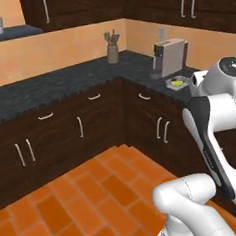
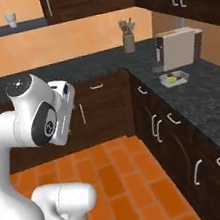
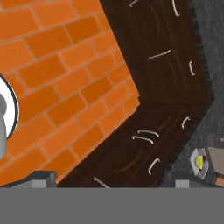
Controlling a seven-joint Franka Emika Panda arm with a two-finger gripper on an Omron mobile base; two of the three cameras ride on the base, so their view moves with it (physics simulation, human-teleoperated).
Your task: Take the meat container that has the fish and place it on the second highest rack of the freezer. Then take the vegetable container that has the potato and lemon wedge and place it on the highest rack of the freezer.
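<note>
Pale, shallow vegetable container (image 2: 174, 79) holding the lemon wedge (image 2: 170, 77) is sitting on the dark worktop (image 2: 202, 101) beside a coffee machine (image 2: 178, 48). Probably light and rigid; grip its rim. Your pincer is standing spread, carrying nothing.

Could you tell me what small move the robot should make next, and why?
Probably drive the base nearer the counter by the coffee machine. The one small tray in sight lies there, holding the lemon wedge and a dark lump, well beyond the raised arm. The open tool holds nothing and points at floor and cabinet doors.
</note>
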